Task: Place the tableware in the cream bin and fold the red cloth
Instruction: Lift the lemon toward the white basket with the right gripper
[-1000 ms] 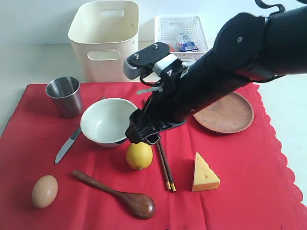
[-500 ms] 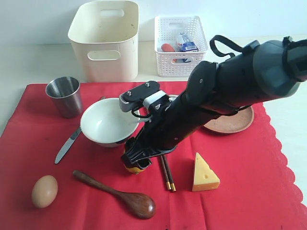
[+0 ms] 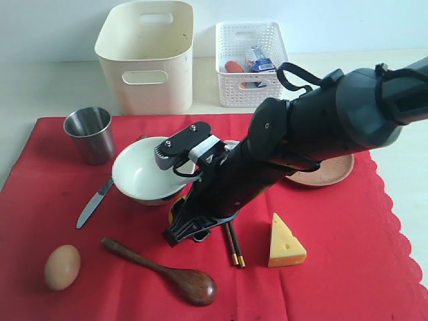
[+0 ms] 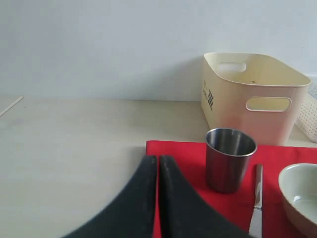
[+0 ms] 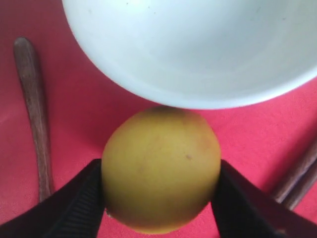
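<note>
Right tool [image 3: 182, 229] is lowered onto the red cloth [image 3: 348, 241], just in front of the white bowl [image 3: 148, 168], and its fingers [image 5: 79, 203] are set against both sides of the lemon [image 5: 161, 173]. The lemon appears to be gripped, though it cannot be told whether it is lifted off the cloth.

The left tool [image 4: 157, 198] is seen with its fingers pressed together, holding nothing, away from the cloth's corner by the steel cup [image 3: 89, 134].

The cloth is spread flat on the counter [image 3: 40, 87]. On it are laid the cup, the bowl, the silver table knife [image 3: 93, 202], the dark wooden spoon [image 3: 160, 267], the chopsticks [image 3: 233, 244] and the brown plate [image 3: 331, 172], partly hidden by the arm. An egg [image 3: 62, 266] and a cheese wedge [image 3: 286, 242] are also on it. The cream bin [image 3: 146, 57] is placed behind the cloth.
</note>
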Motion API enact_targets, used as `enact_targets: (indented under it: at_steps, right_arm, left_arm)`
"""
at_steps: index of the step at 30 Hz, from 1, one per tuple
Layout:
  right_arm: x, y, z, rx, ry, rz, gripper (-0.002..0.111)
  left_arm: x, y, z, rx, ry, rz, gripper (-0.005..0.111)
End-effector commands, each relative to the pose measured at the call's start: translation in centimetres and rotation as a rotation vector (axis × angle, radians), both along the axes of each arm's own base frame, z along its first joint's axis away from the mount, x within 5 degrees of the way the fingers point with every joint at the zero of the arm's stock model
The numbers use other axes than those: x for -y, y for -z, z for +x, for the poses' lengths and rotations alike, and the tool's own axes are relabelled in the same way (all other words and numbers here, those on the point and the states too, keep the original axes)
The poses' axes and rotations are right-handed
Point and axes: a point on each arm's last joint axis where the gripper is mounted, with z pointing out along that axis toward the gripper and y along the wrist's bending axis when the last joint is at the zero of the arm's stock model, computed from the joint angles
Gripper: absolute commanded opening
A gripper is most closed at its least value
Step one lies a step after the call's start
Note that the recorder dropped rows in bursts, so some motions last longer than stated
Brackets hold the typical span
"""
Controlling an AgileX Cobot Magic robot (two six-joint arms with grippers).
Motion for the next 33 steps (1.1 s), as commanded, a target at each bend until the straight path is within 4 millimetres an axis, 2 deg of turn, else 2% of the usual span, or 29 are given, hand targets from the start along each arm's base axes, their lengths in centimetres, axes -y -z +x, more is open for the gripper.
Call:
enact_targets:
  at_steps: [1,4,5,7,10,12,14,16,20,27,33]
  right_arm:
    - [0.0,-0.2,-0.3,-0.011,-0.039,-0.010,0.026]
    - [0.2,-0.7,-0.6,-0.013,-0.070,-0.013,0.012]
    - [0.4,-1.5,-0.6,0.005,-0.078,-0.023,0.006]
    - [1.2,-2.9,-0.4,0.053,-0.061,-0.067,0.000]
    - [2.8,-5.5,0.1,0.163,0.008,-0.150,0.000]
    - [4.0,-7.8,0.8,0.295,0.087,-0.184,0.000]
    - [5.6,-9.4,2.8,0.444,0.229,-0.197,0.000]
    - [6.9,-9.5,4.7,0.497,0.328,-0.208,0.000]
    - [8.2,-8.2,8.3,0.482,0.407,-0.164,0.000]
    - [8.9,-7.1,13.3,0.477,0.508,-0.190,0.000]
    - [8.6,-7.3,16.0,0.488,0.526,-0.195,0.000]
  left_arm:
    - [0.0,-0.1,0.0,0.007,-0.002,-0.006,0.004]
    - [0.0,-0.1,0.0,0.007,-0.002,-0.006,0.004]
    - [0.0,-0.1,0.0,0.007,-0.002,-0.006,0.004]
    - [0.0,-0.1,0.0,0.007,-0.002,-0.006,0.004]
    - [0.0,-0.1,0.0,0.007,-0.002,-0.006,0.004]
    - [0.0,-0.1,0.0,0.007,-0.002,-0.006,0.004]
    - [0.0,-0.1,0.0,0.007,-0.002,-0.006,0.004]
    - [0.0,-0.1,0.0,0.007,-0.002,-0.006,0.004]
    - [0.0,-0.1,0.0,0.007,-0.002,-0.006,0.004]
    - [0.0,-0.1,0.0,0.007,-0.002,-0.006,0.004]
    - [0.0,-0.1,0.0,0.007,-0.002,-0.006,0.004]
